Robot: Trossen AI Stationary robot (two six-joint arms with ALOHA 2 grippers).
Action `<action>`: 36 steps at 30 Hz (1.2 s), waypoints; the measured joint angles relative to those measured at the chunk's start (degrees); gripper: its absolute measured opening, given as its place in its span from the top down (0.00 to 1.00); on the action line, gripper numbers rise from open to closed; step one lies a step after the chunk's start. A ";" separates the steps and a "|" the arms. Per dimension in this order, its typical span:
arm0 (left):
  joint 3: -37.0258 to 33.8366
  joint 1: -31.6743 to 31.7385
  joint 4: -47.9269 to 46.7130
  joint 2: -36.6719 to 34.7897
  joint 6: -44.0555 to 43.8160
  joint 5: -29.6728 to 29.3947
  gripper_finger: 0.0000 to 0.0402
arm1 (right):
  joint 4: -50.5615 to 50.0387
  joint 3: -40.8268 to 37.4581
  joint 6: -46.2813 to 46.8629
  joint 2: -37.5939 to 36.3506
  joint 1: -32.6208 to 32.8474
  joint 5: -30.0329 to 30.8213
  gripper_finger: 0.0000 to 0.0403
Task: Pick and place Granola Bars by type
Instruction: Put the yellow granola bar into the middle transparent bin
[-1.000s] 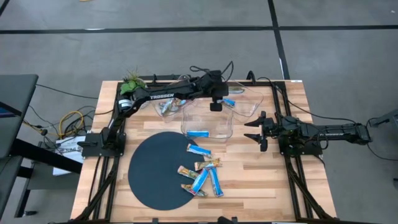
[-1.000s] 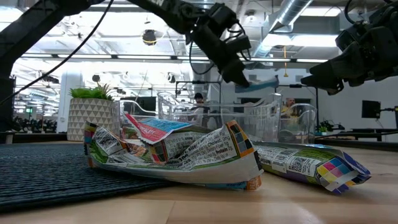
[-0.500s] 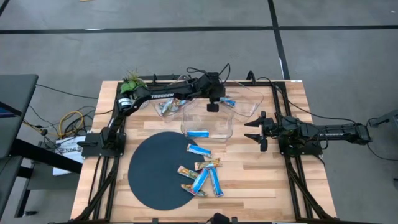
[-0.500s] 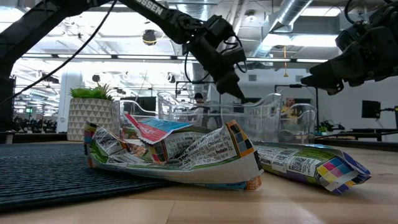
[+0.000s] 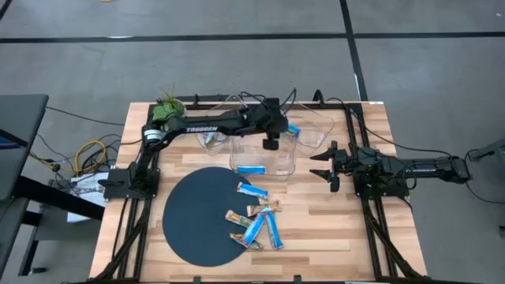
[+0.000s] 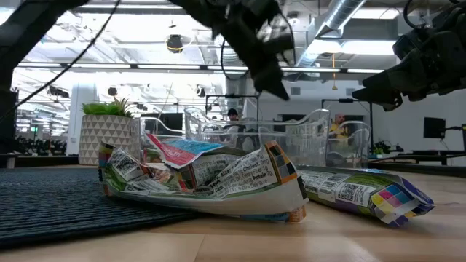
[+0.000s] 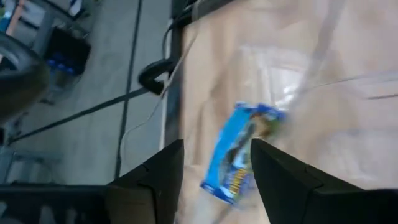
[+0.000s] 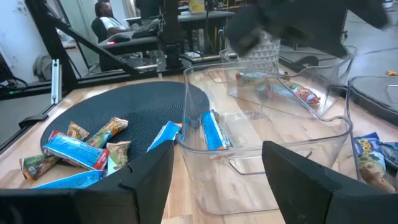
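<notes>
1. I see a pale wood-plank table (image 5: 331,237) with a round, dark, woven mat (image 5: 193,213) on it and three clear, glossy plastic bins with rounded corners at the far side.
2. The Granola Bars are small, shiny and crinkled. Five or six lie clustered at the mat's right edge (image 5: 256,217), mostly bright blue, some gold-brown.
3. One blue bar (image 5: 252,169) lies in the middle bin (image 5: 286,167); a blue bar (image 5: 293,130) lies in the right bin (image 5: 323,136); reddish-silver wrappers (image 5: 210,138) sit in the left bin (image 5: 207,118).
4. My left gripper (image 5: 270,143) hangs above the gap between the middle and right bins. Its fingers (image 7: 155,180) are spread and hold nothing; the blue bar (image 7: 244,152) lies beyond them.
5. A second ago that bar was pinched in this gripper over the bins; now it is released and the gripper has pulled back slightly.
6. My right gripper (image 5: 319,166) waits beside the middle bin, fingers apart and empty, unchanged.
</notes>
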 joint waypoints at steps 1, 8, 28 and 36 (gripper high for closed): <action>0.04 -0.93 -1.59 -0.83 -0.18 0.19 0.56 | -0.02 0.02 0.00 0.02 0.02 0.00 0.41; 0.06 -7.48 -20.54 -6.52 -7.36 9.11 0.60 | -0.02 0.02 0.02 0.01 0.02 0.00 0.41; -11.46 -28.59 -27.55 -8.24 -30.47 12.38 0.63 | -0.02 0.02 0.02 0.02 0.02 0.00 0.41; -21.57 -27.03 -16.75 -8.22 -32.04 1.69 0.63 | 0.00 0.02 0.02 0.02 0.00 0.00 0.41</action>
